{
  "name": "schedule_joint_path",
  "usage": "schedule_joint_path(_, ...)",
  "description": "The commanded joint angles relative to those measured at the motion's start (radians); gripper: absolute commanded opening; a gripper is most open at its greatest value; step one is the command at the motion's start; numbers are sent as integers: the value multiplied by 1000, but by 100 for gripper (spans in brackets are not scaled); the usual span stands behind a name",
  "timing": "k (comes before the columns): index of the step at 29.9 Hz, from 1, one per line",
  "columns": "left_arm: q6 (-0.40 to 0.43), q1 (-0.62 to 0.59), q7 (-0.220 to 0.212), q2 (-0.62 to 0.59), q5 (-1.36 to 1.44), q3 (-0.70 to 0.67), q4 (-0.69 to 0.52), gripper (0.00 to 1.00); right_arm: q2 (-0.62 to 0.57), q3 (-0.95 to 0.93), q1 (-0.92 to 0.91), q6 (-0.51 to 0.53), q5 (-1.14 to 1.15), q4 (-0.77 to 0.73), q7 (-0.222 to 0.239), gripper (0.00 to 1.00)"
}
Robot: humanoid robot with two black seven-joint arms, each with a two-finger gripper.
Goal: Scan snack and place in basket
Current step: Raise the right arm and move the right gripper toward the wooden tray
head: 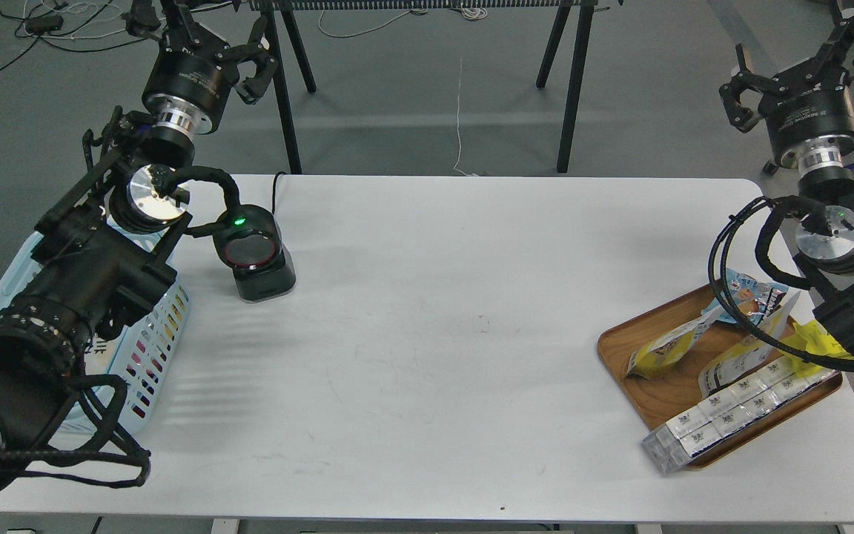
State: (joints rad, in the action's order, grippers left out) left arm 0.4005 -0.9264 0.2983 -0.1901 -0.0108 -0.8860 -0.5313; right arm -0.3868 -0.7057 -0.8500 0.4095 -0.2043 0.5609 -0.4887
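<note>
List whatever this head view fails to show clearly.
- Basket: mostly hidden behind the left arm; contents unreadable.
- Snack: lies on the wooden tray; its print is too small to read.
- Blue packet: crossed by the right arm's cables.
- Bright yellow packet: partly behind the right arm.

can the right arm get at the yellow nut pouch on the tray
Probably yes: the snack lies on top in the wooden tray, nothing covering it, and the right claw is open and empty, raised behind the tray.
</note>
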Motion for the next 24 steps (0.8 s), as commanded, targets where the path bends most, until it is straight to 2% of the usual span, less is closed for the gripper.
schedule_joint_path(1,-9,0,5,-2,3,15,1,99,-1,8,-1,5,2,2,0,98)
schedule_joint_path(3,-19,0,-8,-2,3,16,-1,99,-3,11,-1,12,2,7,0,98)
schedule_joint_path(8,-19,-8,-11,-9,11,19,4,99,-29,20,-15,79,16,14,0,98)
schedule_joint_path(10,-17,-8,-16,-11,12,19,5,99,-73,67,-49,79,32,25,0,98)
schedule_joint_path(19,-11,-8,-18,-29,14,21,2,99,-230,540,-429,79,74,128,0,98)
schedule_joint_path(24,-11,-8,-21,-31,14,21,1,99,-250,713,-610,79,262,235,0,98)
